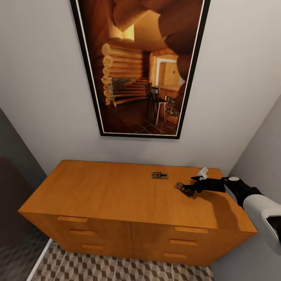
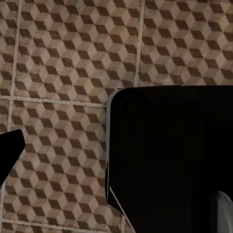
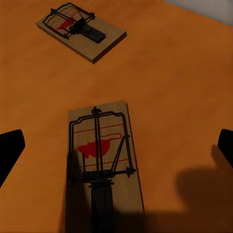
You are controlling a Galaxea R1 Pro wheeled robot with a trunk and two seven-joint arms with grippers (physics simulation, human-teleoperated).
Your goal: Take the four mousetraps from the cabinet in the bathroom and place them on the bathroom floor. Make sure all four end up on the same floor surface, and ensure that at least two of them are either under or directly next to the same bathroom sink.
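Orange-brown cabinet (image 1: pixel 109 195) top carries two mousetraps toward its back right corner: one flat mousetrap (image 1: pixel 160 175) near the back edge, a second mousetrap (image 1: pixel 183 188) just right of it. Right gripper (image 1: pixel 194 184) hovers over the second, jaws spread wide either side, not gripping. Left gripper (image 2: pixel 9 150) hangs above the bathroom floor (image 2: pixel 63 53); jaw state cannot be told. Step judged: pickup. Next: lower, close on the board.

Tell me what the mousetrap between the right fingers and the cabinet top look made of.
The mousetrap: a pale tan board, probably wood, matte, with thin black wire bars that look like metal and a red patch. The cabinet: orange-brown, smooth, faint sheen, likely varnished wood or veneer; no clear grain shows.
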